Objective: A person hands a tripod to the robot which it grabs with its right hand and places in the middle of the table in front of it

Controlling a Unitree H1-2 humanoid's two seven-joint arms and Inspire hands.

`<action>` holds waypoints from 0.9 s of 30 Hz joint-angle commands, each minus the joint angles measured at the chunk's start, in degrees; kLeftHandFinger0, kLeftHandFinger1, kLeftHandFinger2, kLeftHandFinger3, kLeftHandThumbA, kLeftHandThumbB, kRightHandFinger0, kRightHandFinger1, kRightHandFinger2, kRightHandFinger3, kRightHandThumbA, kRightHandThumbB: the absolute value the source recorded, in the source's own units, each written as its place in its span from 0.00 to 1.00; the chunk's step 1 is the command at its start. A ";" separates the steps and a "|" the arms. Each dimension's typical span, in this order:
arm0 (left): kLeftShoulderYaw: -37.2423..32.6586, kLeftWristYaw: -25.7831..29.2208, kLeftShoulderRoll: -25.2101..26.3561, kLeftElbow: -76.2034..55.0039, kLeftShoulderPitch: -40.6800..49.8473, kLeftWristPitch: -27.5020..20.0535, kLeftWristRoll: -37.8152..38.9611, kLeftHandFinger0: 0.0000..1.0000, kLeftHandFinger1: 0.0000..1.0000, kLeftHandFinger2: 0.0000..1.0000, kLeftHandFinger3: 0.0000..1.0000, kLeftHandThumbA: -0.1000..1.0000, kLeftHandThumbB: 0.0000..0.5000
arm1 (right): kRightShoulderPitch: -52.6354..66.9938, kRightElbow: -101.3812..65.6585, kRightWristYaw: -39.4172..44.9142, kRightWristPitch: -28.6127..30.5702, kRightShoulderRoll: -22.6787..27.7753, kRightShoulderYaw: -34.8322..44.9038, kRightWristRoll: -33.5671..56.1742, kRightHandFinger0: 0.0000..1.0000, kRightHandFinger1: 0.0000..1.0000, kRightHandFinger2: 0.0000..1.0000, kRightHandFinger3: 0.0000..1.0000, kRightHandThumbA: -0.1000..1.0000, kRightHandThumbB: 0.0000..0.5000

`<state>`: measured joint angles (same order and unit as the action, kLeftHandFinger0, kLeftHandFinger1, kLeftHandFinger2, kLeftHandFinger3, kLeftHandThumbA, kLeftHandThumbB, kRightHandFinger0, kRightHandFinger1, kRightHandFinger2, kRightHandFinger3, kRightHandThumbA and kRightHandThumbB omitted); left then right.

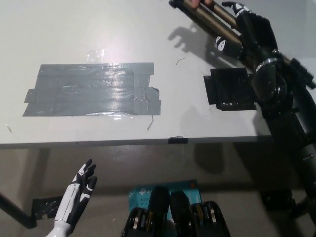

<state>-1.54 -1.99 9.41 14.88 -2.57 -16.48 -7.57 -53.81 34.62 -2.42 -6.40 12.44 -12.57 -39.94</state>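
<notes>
Head view: handover of the tripod at the table's far right.
My black right hand [244, 29] has its fingers partly open round the folded legs of the one tripod [205, 17]. It is held in the air over the far right of the table [74, 29], I judge because a person's fingertips [195, 3] at the top edge have not yet let go. My white left hand [79, 195], empty with fingers spread, rests below the near edge. One grey tape patch [91, 89] lies mid-table, probably the target; one black square [229, 89] lies beside my right wrist.
</notes>
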 commanded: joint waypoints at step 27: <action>-0.09 -0.22 0.99 0.23 -2.25 -1.54 -0.47 1.00 1.00 1.00 1.00 0.86 0.44 | 0.15 5.44 12.17 5.22 6.93 -10.95 2.82 1.00 1.00 1.00 1.00 0.63 1.00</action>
<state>-1.55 -1.97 9.44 15.72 -3.63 -16.47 -8.01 -51.22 45.95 -0.64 0.50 16.38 -23.65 -40.26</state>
